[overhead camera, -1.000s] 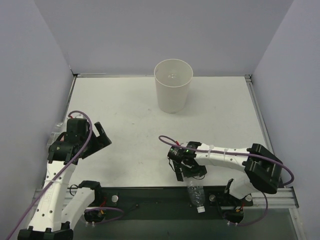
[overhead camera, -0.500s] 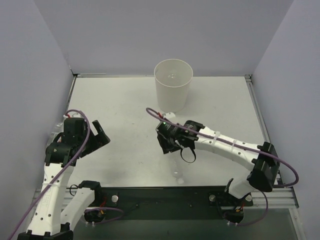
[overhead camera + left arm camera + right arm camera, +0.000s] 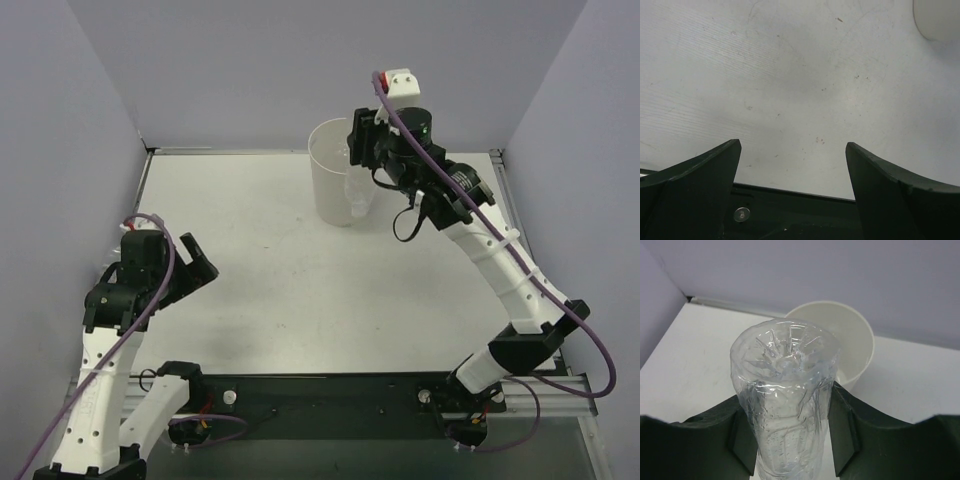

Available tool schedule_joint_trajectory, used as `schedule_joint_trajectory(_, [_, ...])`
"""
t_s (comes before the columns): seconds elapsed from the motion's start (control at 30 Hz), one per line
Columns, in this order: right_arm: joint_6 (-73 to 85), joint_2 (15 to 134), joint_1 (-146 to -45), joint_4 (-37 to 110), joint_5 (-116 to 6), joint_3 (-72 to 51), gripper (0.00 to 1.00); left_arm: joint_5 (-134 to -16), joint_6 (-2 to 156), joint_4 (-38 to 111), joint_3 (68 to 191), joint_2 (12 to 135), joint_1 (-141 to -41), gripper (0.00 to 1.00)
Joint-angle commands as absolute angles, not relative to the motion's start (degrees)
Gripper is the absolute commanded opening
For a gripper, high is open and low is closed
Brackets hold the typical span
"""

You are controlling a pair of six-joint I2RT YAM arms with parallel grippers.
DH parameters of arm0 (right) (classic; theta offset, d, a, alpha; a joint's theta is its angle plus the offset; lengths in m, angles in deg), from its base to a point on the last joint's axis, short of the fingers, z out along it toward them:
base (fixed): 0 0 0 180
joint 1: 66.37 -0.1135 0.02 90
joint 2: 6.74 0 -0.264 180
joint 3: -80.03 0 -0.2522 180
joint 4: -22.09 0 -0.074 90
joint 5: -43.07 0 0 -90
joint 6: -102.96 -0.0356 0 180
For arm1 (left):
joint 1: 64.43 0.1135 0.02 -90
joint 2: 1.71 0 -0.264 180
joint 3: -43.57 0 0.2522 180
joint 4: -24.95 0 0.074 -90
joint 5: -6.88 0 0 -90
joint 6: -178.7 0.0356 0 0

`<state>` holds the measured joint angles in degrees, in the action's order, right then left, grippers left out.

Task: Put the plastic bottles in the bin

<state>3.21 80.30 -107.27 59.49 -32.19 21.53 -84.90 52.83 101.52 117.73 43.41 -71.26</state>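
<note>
Right fingers (image 3: 842,432): clamped on clear bottle (image 3: 785,370), high by bin (image 3: 335,195), 3 o'clock side, likely for dropping in.
Left fingers (image 3: 700,190): apart, idle over tabletop (image 3: 790,75).

Top cam: high, well back from bin (image 3: 332,200), looking down, whole table (image 3: 260,280) in frame. Left wrist cam: low over table, bin clipped top-right. Right wrist cam: close, above bin, tilted down. All share bin.

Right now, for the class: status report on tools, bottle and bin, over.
Left tool open, empty. Right tool shut on clear bottle, near bin, not yet in. Nothing blocking seen.
</note>
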Motion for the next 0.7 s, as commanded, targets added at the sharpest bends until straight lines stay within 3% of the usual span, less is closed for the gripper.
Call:
schedule_joint_trajectory(0.0, [6.4,85.1,-102.4,42.8,-31.6,23.6,0.32,-86.4,52.1,101.3,122.4,43.6,-71.5,0.97])
schedule_joint_trajectory(0.3, [12.2,96.6,-99.9,22.4,-31.3,31.0,0.32,-87.2,53.0,102.3,124.5,45.0,-71.6,0.98])
schedule_joint_trajectory(0.4, [12.6,101.4,-99.2,23.0,-32.1,37.0,0.32,-87.4,53.9,102.3,125.0,45.7,-71.5,0.97])
schedule_joint_trajectory(0.6, [13.7,105.1,-98.5,22.5,-31.1,34.4,0.34,-88.0,55.7,102.5,126.2,47.6,-71.5,0.97])
schedule_joint_trajectory(0.67, [13.1,105.1,-98.3,21.9,-30.8,32.1,0.41,-88.0,55.9,102.1,125.7,47.9,-71.5,0.97])
